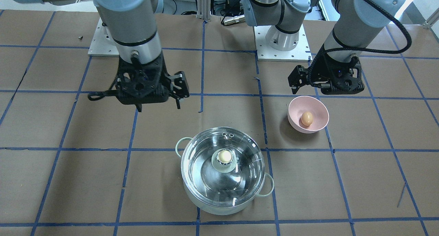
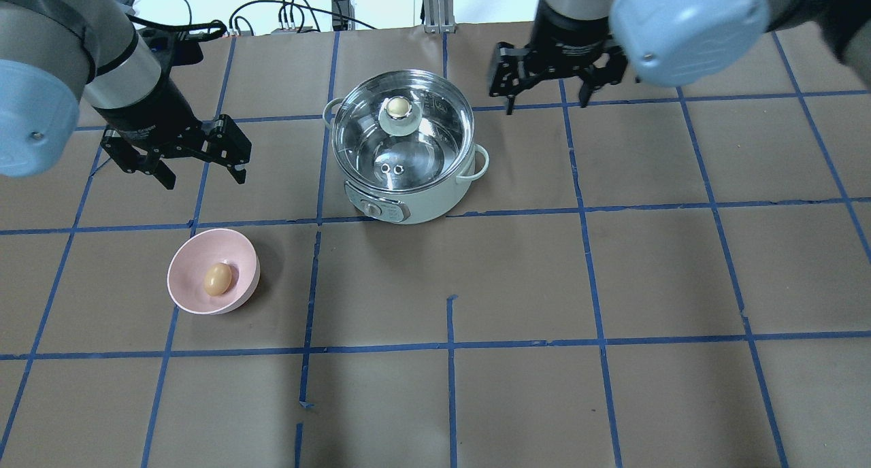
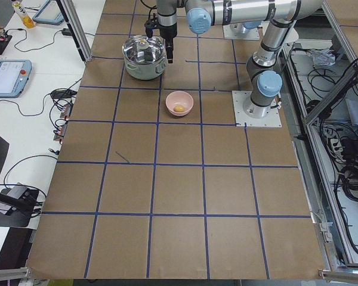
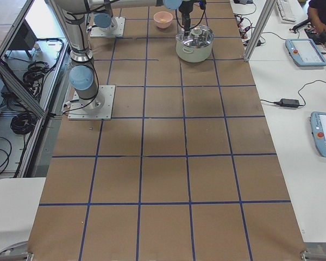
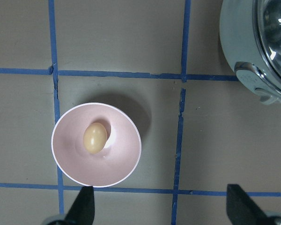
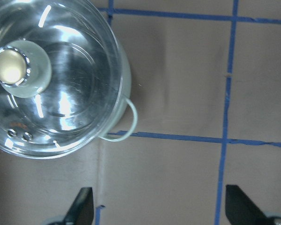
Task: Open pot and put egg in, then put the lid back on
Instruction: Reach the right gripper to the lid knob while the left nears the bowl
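Status: no step done yet.

- **Nearest you:** the pot (image 2: pixel 429 206) is closed, with the lid (image 1: pixel 205 181) seated on its rim.
- **Behind it:** the egg (image 1: pixel 307 118) lies in the pink bowl (image 1: pixel 295 107).
- **Farther back:** the left gripper (image 2: pixel 203 174) hangs near the bowl and the right gripper (image 2: pixel 546 102) beside the pot. Both are spread and hold nothing.

You have it all left: lift the lid, move the egg, re-cover.

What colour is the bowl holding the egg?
Pale pink; the bowl shows best in the left wrist view.
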